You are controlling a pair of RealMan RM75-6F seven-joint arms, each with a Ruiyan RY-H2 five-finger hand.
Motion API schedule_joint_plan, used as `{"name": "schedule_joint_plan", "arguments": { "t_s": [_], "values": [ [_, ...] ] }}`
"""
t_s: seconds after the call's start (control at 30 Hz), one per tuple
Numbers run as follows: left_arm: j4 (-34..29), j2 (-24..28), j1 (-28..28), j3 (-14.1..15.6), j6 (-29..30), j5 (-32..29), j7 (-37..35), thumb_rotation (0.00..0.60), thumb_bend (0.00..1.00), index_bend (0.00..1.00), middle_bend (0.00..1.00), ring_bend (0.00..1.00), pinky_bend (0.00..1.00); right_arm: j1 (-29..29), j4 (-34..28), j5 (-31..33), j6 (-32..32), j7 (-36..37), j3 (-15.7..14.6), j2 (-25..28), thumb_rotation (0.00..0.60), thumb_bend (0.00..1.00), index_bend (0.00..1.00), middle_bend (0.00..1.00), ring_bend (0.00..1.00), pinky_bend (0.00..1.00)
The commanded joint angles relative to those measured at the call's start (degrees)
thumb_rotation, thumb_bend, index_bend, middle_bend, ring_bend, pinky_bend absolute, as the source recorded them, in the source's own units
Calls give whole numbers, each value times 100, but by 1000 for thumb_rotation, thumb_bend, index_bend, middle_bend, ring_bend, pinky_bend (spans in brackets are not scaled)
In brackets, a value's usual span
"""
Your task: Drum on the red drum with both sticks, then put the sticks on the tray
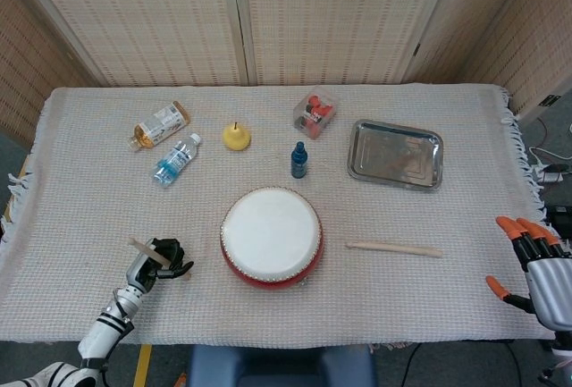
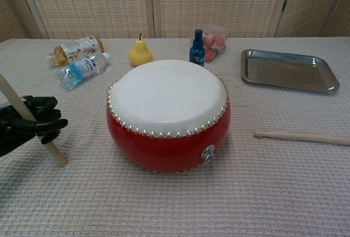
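the red drum sits at the lower centre of the head view on the woven cloth, its white skin facing up. at the lower left of the frame the black left hand has its fingers wrapped around one drumstick, which runs slantwise through the fist; in the chest view the same stick's lower end touches or nearly touches the cloth just left of the drum. the second drumstick lies flat on the cloth to the right of the drum, apart from it, and nothing holds it. the right hand, grey with orange fingertips, hangs at the lower right edge of the frame off the cloth's border, fingers spread and holding nothing. the metal tray lies at the right of centre, above the loose stick. along the upper part of the cloth are an amber bottle, a clear water bottle, a yellow pear, a small blue bottle and a clear box of red fruit.
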Motion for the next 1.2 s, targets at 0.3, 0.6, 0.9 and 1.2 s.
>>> {"name": "schedule_joint_plan", "arguments": {
  "t_s": [0.3,0.6,0.9,1.2],
  "values": [
    [255,-341,147,24,3,131,282,583,250,826,872,800,768,-7,-2,0,2,-3,0,-2,600,205,106,130,0,160],
    [512,-585,188,-49,-89,85,409,600,250,860,906,833,821,-19,-15,15,1,-15,1,-1,600,205,106,130,0,160],
    [709,-741,252,-111,-103,69,462,600,258,944,988,904,908,-25,-25,13,18,-22,12,13,600,205,107,130,0,160],
    [1197,-941,314,-35,67,359,-36,600,300,1000,1000,993,998,-2,-61,33,-34,-74,20,13,600,205,109,130,0,160]
  ]
}}
